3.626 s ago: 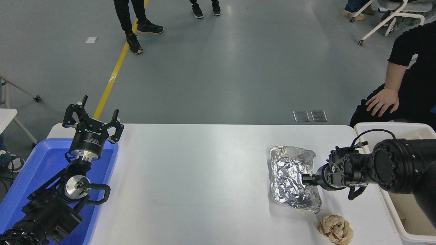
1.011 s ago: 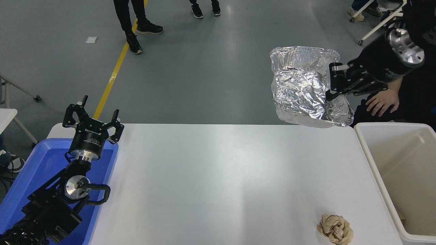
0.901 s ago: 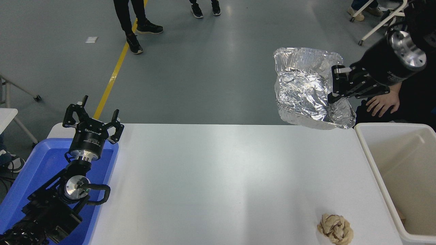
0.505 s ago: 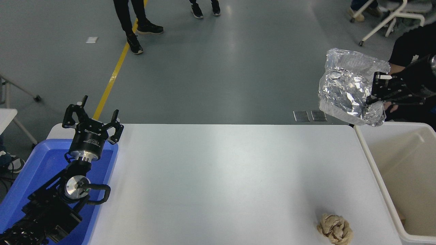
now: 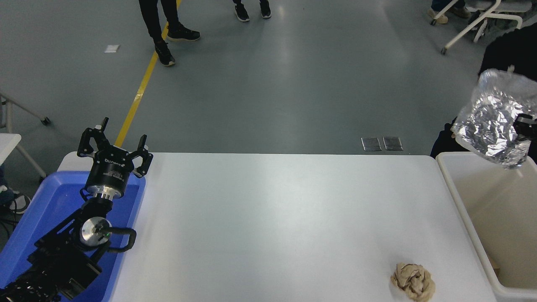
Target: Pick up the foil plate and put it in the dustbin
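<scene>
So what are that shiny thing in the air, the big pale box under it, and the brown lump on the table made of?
The foil plate looks like thin aluminium foil: mirror-bright silver, creased all over. The dustbin seems to be moulded plastic: cream, smooth matte walls, thick rounded rim. The paper ball is probably crumpled tan paper: dull, with soft folds, though it is too small to be sure.

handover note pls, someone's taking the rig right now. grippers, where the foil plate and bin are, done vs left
Right gripper: at the picture's right edge, mostly out of frame, shut on the foil plate.
Left gripper: parked over the blue tray, open, holding nothing.
Foil plate: in the air above the far end of the dustbin.
Done: plate picked up and carried to the bin.
Left: release it into the bin, then retract.
The paper ball on the table is not part of the job.
</scene>
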